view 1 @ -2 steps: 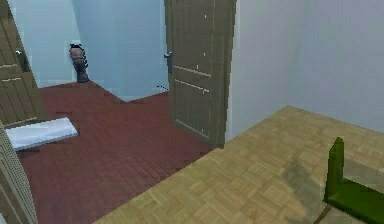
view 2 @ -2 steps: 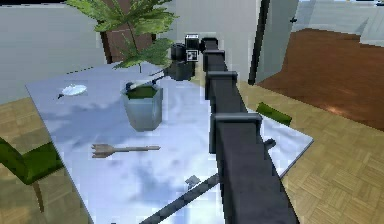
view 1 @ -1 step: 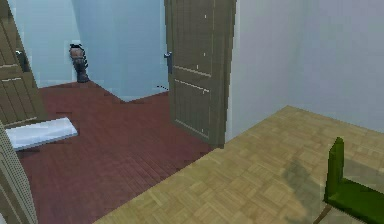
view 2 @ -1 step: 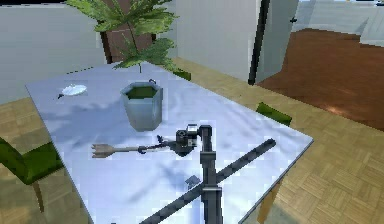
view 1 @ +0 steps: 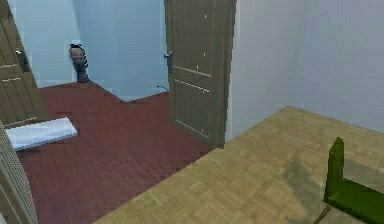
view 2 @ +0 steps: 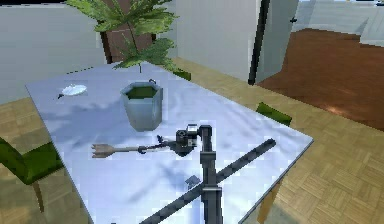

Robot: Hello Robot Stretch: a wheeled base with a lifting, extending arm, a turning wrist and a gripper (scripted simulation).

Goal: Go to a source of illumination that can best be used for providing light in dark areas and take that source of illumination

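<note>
In the arm side view my arm (view 2: 207, 170) rises over a pale blue-grey table (view 2: 90, 115). The gripper (view 2: 102, 151) reaches toward the view's left, its dark body just left of the arm's end. Something thin and tan lies at its far end on the tabletop, so I cannot tell whether it holds anything. Just beyond the gripper stands a grey pot (view 2: 143, 106) with something green inside. A long dark rod (view 2: 235, 167) lies slanted across the table's near right part. A small grey thing (view 2: 192, 181) lies beside the arm. No thing here has a shape I can name as a light source.
A small white dish (view 2: 73, 91) sits on the far left of the table. Green chairs (view 2: 30, 160) (view 2: 272, 112) stand around it, a potted plant (view 2: 135, 25) behind. In the forward view: a brown door (view 1: 200, 65), a green chair (view 1: 345, 185), a flat white thing (view 1: 40, 132) on the red-brown floor.
</note>
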